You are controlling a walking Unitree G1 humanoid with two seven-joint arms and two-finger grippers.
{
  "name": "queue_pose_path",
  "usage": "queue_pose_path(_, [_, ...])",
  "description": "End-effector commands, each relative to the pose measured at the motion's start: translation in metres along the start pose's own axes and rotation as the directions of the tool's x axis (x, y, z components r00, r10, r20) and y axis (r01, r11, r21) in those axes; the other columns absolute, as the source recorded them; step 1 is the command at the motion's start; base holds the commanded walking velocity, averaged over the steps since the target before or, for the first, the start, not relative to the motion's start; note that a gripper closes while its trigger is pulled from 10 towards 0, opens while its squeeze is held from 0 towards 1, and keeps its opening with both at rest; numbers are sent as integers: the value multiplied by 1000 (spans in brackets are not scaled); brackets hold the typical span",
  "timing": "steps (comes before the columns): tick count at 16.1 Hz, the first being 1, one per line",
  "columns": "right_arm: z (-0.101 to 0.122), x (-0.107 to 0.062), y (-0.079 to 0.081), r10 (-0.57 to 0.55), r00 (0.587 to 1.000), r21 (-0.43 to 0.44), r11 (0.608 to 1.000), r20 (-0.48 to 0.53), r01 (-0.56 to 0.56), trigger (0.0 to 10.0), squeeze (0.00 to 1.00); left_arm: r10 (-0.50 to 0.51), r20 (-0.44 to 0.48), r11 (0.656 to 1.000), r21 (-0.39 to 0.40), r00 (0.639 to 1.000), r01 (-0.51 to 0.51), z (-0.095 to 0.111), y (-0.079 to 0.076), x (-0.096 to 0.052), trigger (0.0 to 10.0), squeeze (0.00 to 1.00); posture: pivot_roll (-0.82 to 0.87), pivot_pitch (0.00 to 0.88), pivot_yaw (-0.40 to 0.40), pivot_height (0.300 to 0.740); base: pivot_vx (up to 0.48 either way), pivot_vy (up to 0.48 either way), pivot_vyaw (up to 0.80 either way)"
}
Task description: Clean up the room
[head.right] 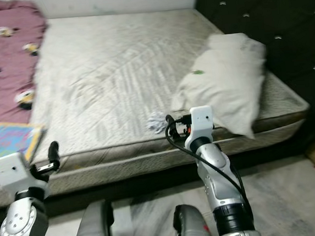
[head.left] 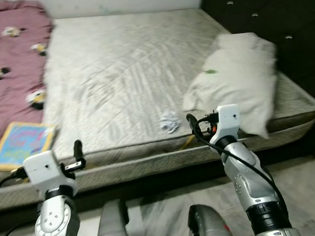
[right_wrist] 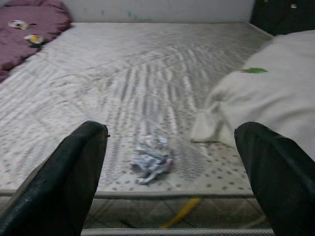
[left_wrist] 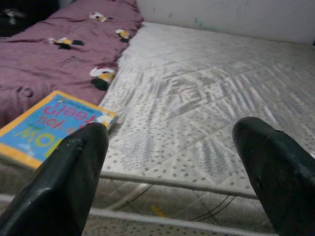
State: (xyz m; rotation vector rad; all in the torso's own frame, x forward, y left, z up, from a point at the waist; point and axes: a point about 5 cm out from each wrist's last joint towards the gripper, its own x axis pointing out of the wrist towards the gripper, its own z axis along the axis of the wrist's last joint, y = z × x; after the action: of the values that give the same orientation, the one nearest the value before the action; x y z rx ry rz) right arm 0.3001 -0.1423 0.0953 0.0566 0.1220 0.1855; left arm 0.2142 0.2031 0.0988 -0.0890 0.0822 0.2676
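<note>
Crumpled paper (right_wrist: pixel 151 160) lay near the mattress's (head.left: pixel 119 60) front edge beside a white pillow (head.left: pixel 237 78); a book (left_wrist: pixel 47 125) reading "you feel?" sat at the front left corner, both the left gripper (left_wrist: pixel 172 172) and right gripper (right_wrist: pixel 167 167) spread wide.

Book (head.left: pixel 22 144) left, paper wad (head.left: pixel 169 121) right, on mattress (head.left: pixel 125 65).

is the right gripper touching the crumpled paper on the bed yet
Apart. The right wrist view shows the crumpled paper lying on the mattress beyond the open right gripper.
</note>
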Motion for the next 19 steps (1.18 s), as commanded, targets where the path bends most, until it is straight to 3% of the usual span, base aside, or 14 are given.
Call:
queue_pose_path(1, [4, 1, 0, 11, 1000, -12, 1000, 17, -11, 10000, 0, -14, 23, 1000, -8, 1000, 14, 5, -2, 0, 10000, 0, 10, 0, -66, 625, 319, 0, 0])
queue_pose_path(5, [7, 2, 5, 48, 998, -32, 998, 29, -47, 10000, 0, -20, 30, 1000, -7, 999, 21, 6, -3, 1, 10000, 0, 10, 0, -66, 625, 323, 0, 0])
queue_pose_path(9, [7, 3, 6, 50, 998, -35, 998, 30, -49, 10000, 0, -25, 31, 1000, -9, 999, 25, 7, -4, 2, 10000, 0, 9, 0, -65, 625, 329, 0, 591])
queue_pose_path(15, [6, 5, 8, 66, 997, -43, 997, 29, -65, 10000, 0, -49, 22, 998, -28, 999, 49, 6, -8, 2, 10000, 0, 12, 0, -67, 625, 316, 0, 0])
queue_pose_path(19, [4, 7, 11, 74, 997, -44, 996, 18, -73, 10000, 0, -45, 12, 999, -28, 999, 45, 5, -8, 2, 10000, 0, 14, 0, -69, 625, 219, 0, 669])
